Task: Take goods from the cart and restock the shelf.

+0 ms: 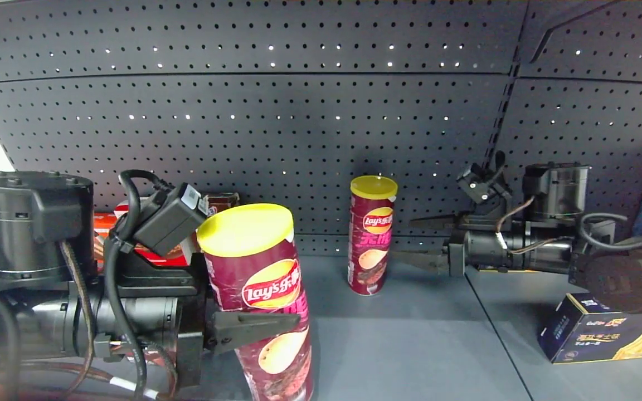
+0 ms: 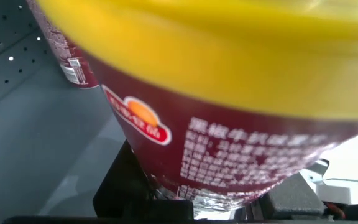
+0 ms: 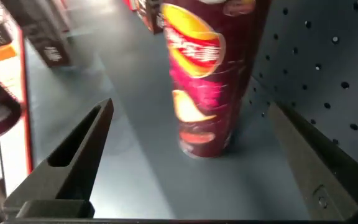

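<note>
The left gripper [image 1: 268, 327] clamps a tilted chips can [image 1: 270, 281] near the front edge of the shelf [image 1: 410, 345], so releasing it askew risks toppling; the right gripper [image 1: 410, 239] stands open.

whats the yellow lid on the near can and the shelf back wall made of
Lid: likely plastic, matte yellow, with a moulded rim lip. Back wall: probably painted sheet metal, dark matte grey, punched with even rows of holes that let light through.

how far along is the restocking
Done: one can stands upright on the shelf, the open right fingers beside it, not touching. In hand: the left fingers grip a second can, tilted, near the shelf's front. Left: setting it down upright, plus any further goods.
</note>
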Motion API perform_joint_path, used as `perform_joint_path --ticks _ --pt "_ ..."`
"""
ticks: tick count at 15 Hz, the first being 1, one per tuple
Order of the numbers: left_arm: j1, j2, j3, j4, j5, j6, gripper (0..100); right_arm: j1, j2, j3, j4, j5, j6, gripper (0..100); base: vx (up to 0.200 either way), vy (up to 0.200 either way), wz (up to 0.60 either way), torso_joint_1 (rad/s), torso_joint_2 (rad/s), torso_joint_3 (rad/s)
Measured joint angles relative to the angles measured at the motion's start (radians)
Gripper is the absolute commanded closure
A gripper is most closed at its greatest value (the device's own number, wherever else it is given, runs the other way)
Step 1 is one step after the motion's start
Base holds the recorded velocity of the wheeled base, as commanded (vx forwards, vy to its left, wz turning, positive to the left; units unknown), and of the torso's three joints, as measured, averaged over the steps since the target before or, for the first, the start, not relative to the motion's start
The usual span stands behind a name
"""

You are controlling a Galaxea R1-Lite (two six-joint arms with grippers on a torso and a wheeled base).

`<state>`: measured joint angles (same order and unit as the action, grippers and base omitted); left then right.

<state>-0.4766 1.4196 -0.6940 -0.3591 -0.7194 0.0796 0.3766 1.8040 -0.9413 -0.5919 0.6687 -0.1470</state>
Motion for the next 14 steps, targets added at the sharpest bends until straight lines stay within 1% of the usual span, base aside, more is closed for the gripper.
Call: perform_joint_path --ticks 7,14 --pt "0.001 0.023 -0.015 -0.001 0.001 0.000 100 0.001 0.189 -0.136 -0.027 0.001 0.000 0 0.000 0.000 0.00 0.000 0.00 0.000" --pt "0.002 0.025 -0.015 -0.001 0.001 0.000 100 0.027 0.300 -0.202 -0.053 0.001 0.000 0 0.000 0.000 0.00 0.000 0.00 0.000"
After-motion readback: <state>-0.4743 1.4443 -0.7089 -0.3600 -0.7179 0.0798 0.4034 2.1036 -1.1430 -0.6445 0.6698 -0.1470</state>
